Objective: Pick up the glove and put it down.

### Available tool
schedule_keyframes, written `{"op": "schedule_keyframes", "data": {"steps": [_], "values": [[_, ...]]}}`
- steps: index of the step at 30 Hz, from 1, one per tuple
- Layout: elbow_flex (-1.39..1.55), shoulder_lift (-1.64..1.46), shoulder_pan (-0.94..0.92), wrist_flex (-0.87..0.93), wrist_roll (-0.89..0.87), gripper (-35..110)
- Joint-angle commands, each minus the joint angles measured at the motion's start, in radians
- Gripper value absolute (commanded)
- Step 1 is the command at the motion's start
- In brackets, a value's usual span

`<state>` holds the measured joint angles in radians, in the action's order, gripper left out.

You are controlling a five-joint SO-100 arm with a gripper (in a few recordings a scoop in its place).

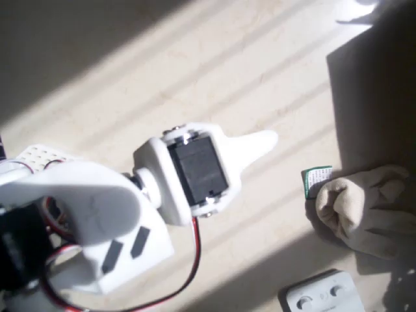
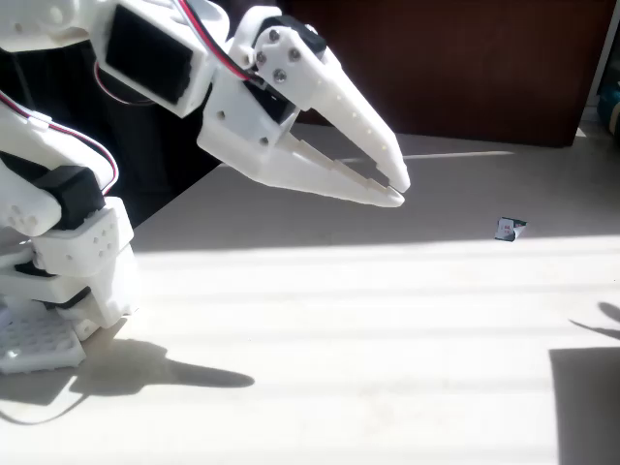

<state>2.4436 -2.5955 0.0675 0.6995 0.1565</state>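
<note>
Overhead view: white moulded-plastic arm point(image 1: 97, 221) at lower left, smooth and glossy, with a black servo block set into the wrist and red and black wires looping beneath. End effector point(image 1: 263, 140) tapering to a rounded white tip, pointing right, hanging over bare surface; from above, cannot tell how the fingers stand. Glove point(image 1: 367, 208) at the right edge, well apart from the tip: soft cream-beige fabric, lumpy and bunched, rounded fingers spread to the right, half in shadow. Small green-and-white card point(image 1: 315, 180) touching the glove's upper left edge, flat and rectangular. White plastic device point(image 1: 322, 296) with round buttons at the bottom edge, just below the glove, hard and rounded at the corners. Surface point(image 1: 195, 78) pale cream, smooth, crossed by diagonal bands of sunlight and shade; deep shadow across the upper left and upper right corners.

Fixed view: end effector point(image 2: 399, 189) seen from the side, raised above the surface, clamped on nothing. Two long tapered white fingers point(image 2: 349, 107), the lower one ridged along its inner edge, nearly meeting at the tips with a narrow wedge of gap behind. Screw heads visible on the upper finger's hub. Perforated white base plate point(image 2: 34, 349) at lower left. Tiny card-like scrap point(image 2: 510, 229) far right on the surface, too small to tell more. Surface point(image 2: 339, 320) striped with sunlight; dark reddish-brown panel point(image 2: 465, 58) behind.
</note>
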Motion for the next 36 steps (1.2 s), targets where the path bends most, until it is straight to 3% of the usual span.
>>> {"op": "schedule_keyframes", "data": {"steps": [1, 15, 36], "values": [[0.114, -0.127, -0.012, -0.015, 0.006, 1], [0.476, -0.578, -0.012, -0.003, 0.006, 1], [0.626, -0.689, -0.011, 0.0, 0.006, 1]]}}
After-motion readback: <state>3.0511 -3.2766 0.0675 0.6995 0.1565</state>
